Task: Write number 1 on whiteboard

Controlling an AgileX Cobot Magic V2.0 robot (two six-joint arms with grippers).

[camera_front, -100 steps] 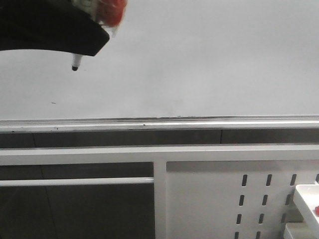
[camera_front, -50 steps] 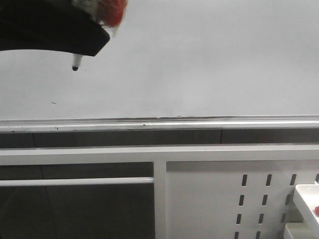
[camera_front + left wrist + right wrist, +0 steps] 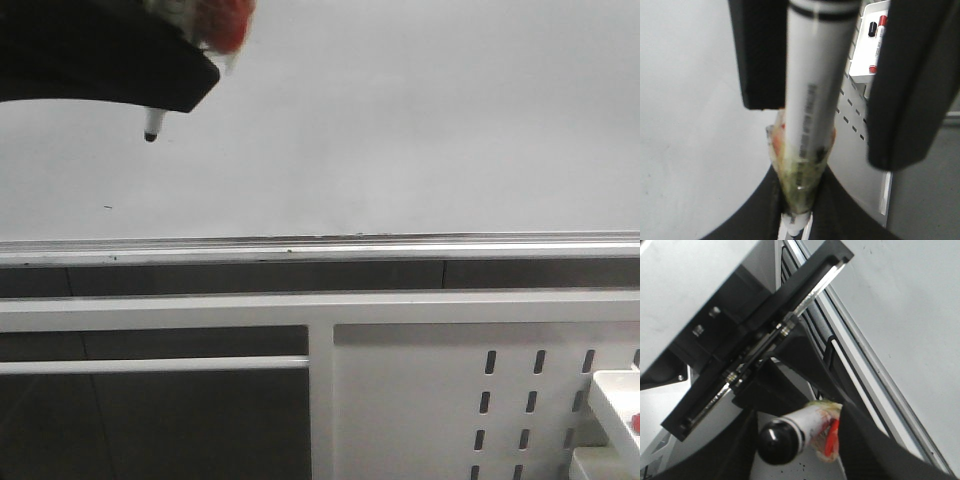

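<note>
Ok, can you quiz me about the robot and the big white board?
1. True or false: a number 1 is already drawn on the whiteboard.
2. What runs along the whiteboard's lower edge? A) a silver rail B) a red ribbon C) a wooden shelf
3. What is the left gripper holding?

Key: 1 false; 2 A; 3 a marker.

Backdrop: white frame, slotted panel

White metal frame [image 3: 320,308] runs across below, with a post [image 3: 320,400] dropping from it. Dark gaps [image 3: 150,425] left of the post, thin white bar [image 3: 150,365] crossing them. Slotted panel [image 3: 430,400] right of the post; white tray [image 3: 615,395] at far right edge. Light flat, even
</note>
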